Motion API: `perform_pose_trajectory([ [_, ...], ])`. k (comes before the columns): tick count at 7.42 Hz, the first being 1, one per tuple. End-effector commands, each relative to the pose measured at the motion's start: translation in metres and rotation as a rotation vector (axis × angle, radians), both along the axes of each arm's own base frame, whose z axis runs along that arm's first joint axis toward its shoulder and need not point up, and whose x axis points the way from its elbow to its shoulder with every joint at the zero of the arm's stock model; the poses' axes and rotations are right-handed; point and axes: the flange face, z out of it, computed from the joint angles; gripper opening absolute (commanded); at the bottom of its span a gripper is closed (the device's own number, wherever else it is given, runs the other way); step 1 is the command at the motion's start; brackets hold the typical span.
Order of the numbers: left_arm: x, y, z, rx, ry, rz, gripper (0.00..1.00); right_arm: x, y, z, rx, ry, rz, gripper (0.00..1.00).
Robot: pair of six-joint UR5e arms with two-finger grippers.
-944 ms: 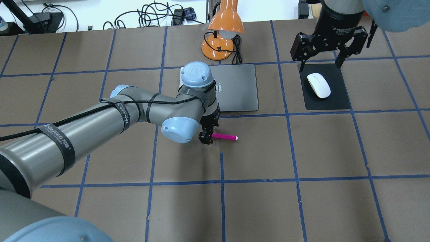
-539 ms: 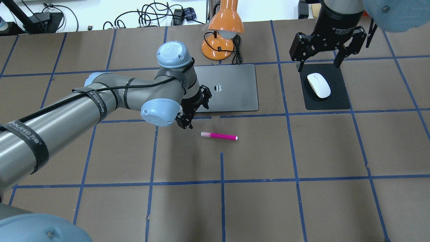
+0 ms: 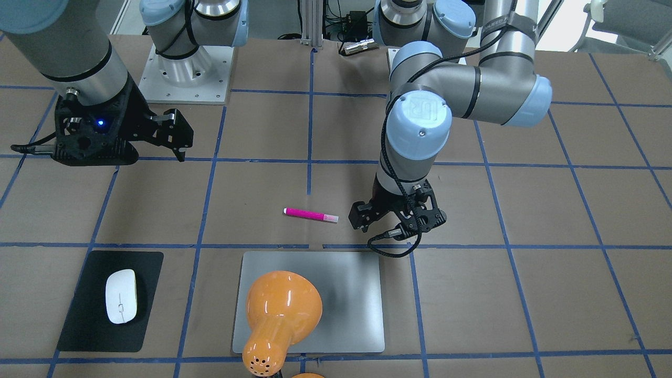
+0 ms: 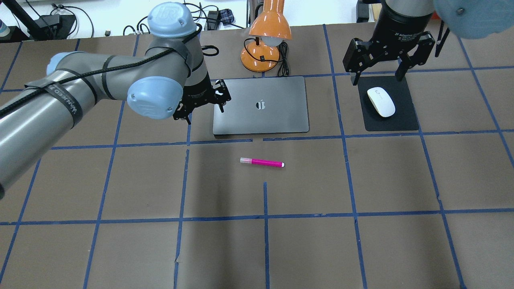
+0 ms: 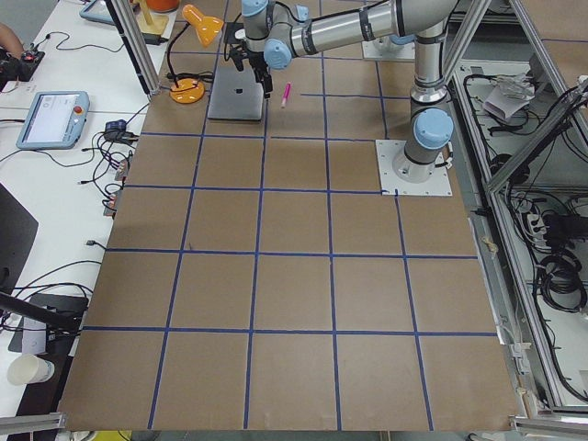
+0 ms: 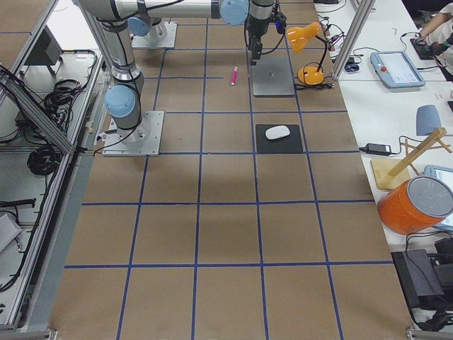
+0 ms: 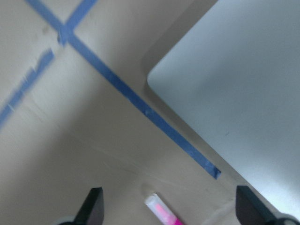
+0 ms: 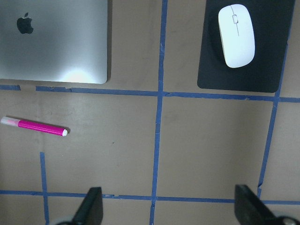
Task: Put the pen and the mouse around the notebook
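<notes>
The left claw (image 4: 202,105) is held spread and empty beside the flat silver-grey metal laptop (image 4: 277,110), its bent arm (image 4: 100,86) banded "WANJEED". The right claw (image 4: 377,77), marked "2F Adaptive", is held open, raised clear of the white oval mouse (image 4: 380,101). The slim magenta-pink pen (image 4: 262,162) is laid on the table (image 4: 361,180) near the laptop, ungripped.

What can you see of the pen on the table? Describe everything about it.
The pen is slim, with a magenta body, likely plastic, a pale translucent cap end and a small white tip. It lies flat on the brown paper-covered table, roughly parallel to the near edge of the notebook, apart from it, beyond a blue tape line. Only the table touches it; the left pincer and right pincer are both open and away from it.
</notes>
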Motion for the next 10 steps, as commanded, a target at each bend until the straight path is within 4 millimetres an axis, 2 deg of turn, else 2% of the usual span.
perform_pose_trajectory([
  [1, 0.039, 0.008, 0.040, 0.009, -0.011, -0.210, 1.00, 0.000, 0.000, -0.001, 0.003, -0.001, 0.003, 1.00],
  [3, 0.094, 0.018, 0.070, 0.044, 0.005, -0.280, 1.00, 0.001, 0.000, 0.001, -0.003, -0.010, -0.005, 1.00],
  [4, 0.115, 0.029, 0.085, 0.065, 0.009, -0.303, 1.00, 0.001, 0.000, 0.001, -0.001, -0.008, -0.002, 1.00],
  [5, 0.128, 0.040, 0.093, 0.063, 0.012, -0.331, 1.00, 0.001, 0.000, 0.001, -0.001, -0.010, -0.005, 1.00],
  [8, 0.117, 0.083, 0.118, 0.005, 0.069, -0.338, 1.00, 0.001, 0.000, 0.000, 0.000, -0.010, -0.002, 1.00],
  [10, 0.116, 0.100, 0.122, 0.020, 0.067, -0.339, 1.00, 0.001, 0.001, 0.002, -0.003, -0.011, -0.003, 1.00],
])
